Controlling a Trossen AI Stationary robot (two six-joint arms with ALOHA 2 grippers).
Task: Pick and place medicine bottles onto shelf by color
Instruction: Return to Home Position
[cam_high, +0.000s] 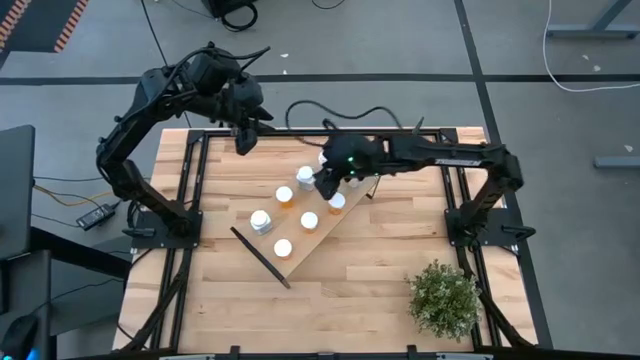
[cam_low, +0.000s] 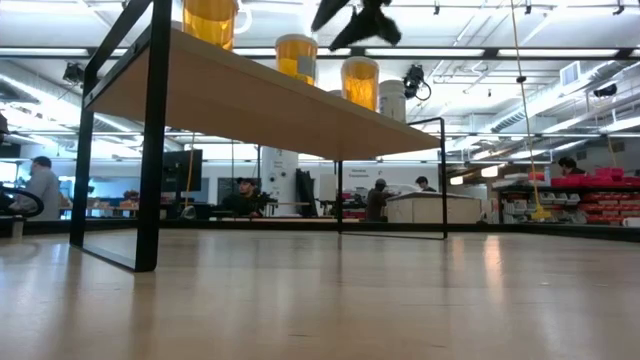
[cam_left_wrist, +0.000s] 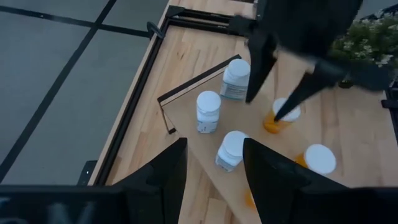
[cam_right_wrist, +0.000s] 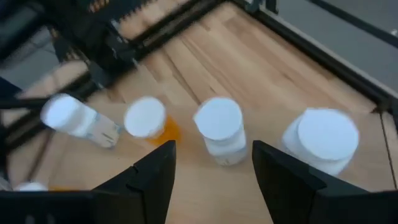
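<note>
The tabletop (cam_high: 380, 270) carries the shelf (cam_high: 300, 258) slantwise across its middle. The medicine bottles (cam_high: 309, 220), white-bodied and orange-bodied, stand upright on the shelf. I judge them light, stiff plastic with smooth sides, easy to tip, so I'd pinch each across the body just under the cap. I cannot tell what they hold. My right gripper (cam_high: 325, 183) hovers spread and empty over the shelf's end nearest the tabletop's far edge. My left gripper (cam_high: 244, 139), also spread and empty, hangs at that far edge, left of the middle.

Looks like a big open-plan robotics lab: people (cam_low: 243, 195) at desks, a monitor (cam_low: 186, 170), red storage bins (cam_low: 600, 196), cables (cam_high: 590, 70) across the concrete floor (cam_high: 400, 40).
</note>
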